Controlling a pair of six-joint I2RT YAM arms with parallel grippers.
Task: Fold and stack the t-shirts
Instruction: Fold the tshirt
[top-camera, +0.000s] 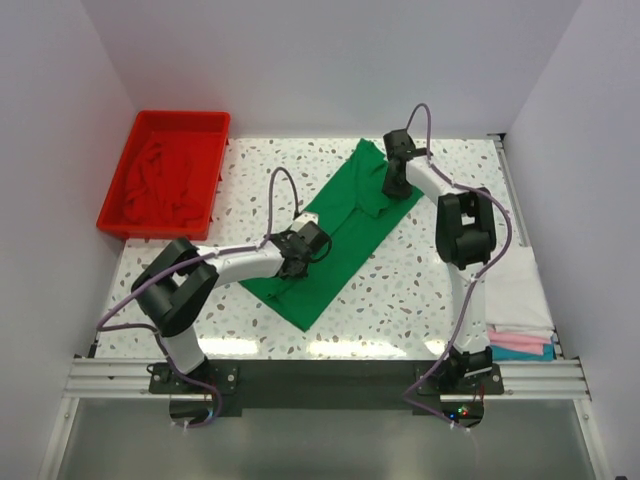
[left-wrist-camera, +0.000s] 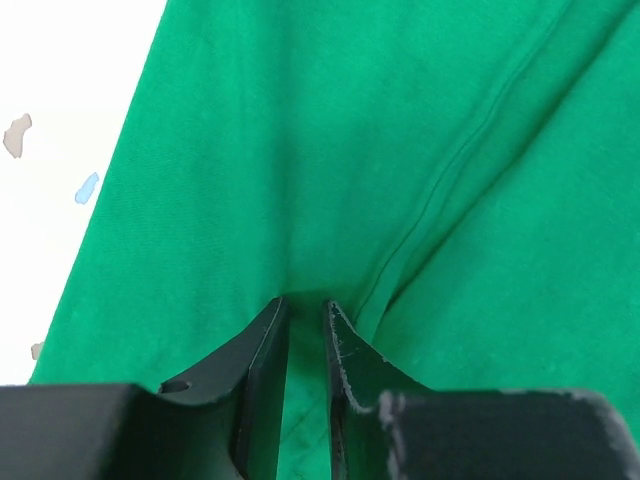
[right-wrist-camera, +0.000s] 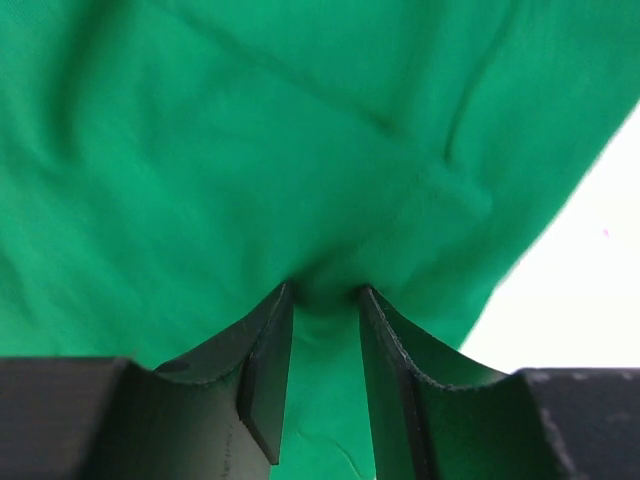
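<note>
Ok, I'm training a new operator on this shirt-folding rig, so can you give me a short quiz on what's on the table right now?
1. True or false: the red tray is empty.
2. What are the left gripper and the right gripper both pinching? A) the green t-shirt B) a pink shirt C) the tray's rim
3. Fill in: the top shirt of the folded stack beside the right arm's base is ____.
Key: 1 false, a dark red shirt lies in it; 2 A; 3 white.
</note>
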